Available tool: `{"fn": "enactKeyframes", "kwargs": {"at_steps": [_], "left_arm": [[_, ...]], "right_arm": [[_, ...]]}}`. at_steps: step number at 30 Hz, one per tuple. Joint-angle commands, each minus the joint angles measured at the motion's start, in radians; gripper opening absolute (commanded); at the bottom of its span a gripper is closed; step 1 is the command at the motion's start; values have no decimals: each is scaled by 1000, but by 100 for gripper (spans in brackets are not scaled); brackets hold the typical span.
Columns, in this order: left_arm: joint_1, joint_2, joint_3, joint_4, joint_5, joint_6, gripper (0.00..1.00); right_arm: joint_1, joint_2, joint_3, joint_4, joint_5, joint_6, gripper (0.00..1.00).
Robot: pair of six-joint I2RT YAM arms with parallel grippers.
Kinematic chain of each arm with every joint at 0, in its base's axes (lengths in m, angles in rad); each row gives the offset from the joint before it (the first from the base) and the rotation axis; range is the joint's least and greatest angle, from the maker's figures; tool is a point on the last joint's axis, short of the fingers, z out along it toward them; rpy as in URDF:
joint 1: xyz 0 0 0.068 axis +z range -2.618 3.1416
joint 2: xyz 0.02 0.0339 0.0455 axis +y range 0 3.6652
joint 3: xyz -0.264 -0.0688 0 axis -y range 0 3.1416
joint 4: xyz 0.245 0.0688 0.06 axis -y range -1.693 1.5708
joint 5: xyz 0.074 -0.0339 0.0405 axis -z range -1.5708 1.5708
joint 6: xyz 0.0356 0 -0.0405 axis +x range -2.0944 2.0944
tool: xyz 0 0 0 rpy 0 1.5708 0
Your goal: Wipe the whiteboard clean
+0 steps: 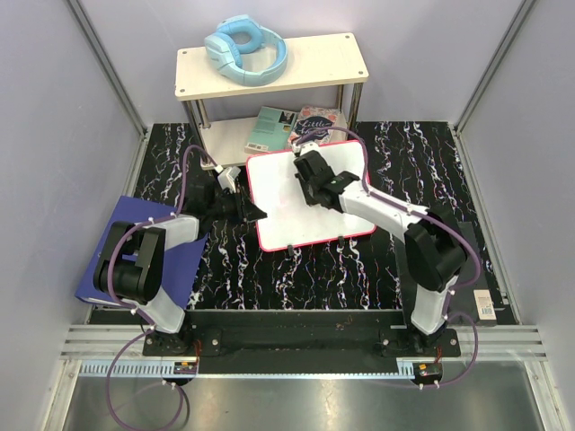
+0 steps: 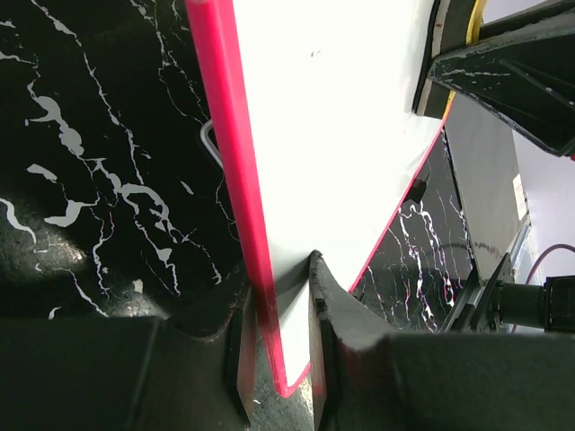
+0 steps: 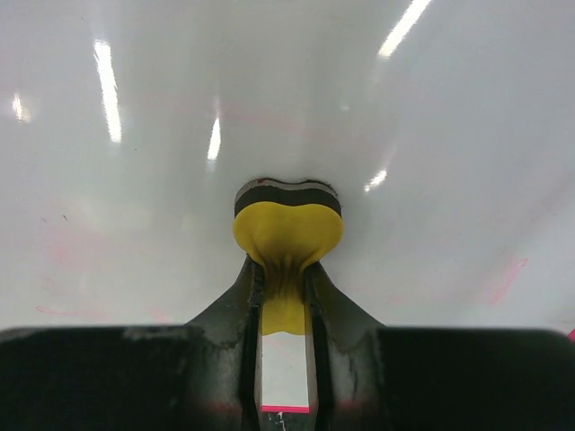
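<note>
The whiteboard [image 1: 287, 215], white with a thin pink-red frame, stands at a slant on the black marble table. My left gripper [image 1: 254, 213] is shut on its left edge; in the left wrist view the fingers [image 2: 337, 305] straddle the pink frame [image 2: 229, 135] near a corner. My right gripper [image 1: 310, 172] stands over the upper middle of the board, shut on a yellow eraser [image 3: 287, 229] whose dark pad presses on the white surface [image 3: 180, 135]. Faint pink smears [image 3: 505, 280] remain on the board. The eraser also shows in the left wrist view [image 2: 473, 18].
A cream shelf [image 1: 314, 63] stands at the back with blue headphones [image 1: 244, 49] on top. Two books [image 1: 272, 127] [image 1: 321, 119] lie under it, just behind the board. A blue binder [image 1: 108, 260] lies at the left beneath the left arm.
</note>
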Motion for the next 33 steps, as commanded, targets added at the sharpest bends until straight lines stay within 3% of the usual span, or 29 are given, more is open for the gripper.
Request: {"fn": "enactKeyframes", "kwargs": {"at_steps": [1,9,15,23,33], "left_arm": [[-11,13,-11,-76,-106,117,0],[-11,15,-11,-77,-104,115,0],[-11,18,-8,-78,-104,114,0],[-10,21,-11,-77,-110,109,0],[-7,13,-19,-72,-123,103,0]], "right_arm": [[73,115,52,-34,69,-55,0],[241,224,155,-52,109,-130,0],[246,192,49,-20,173,-142,0],[46,28,-183,74,205,-41,0],[-220,-49,-180,55,262,-3,0]]}}
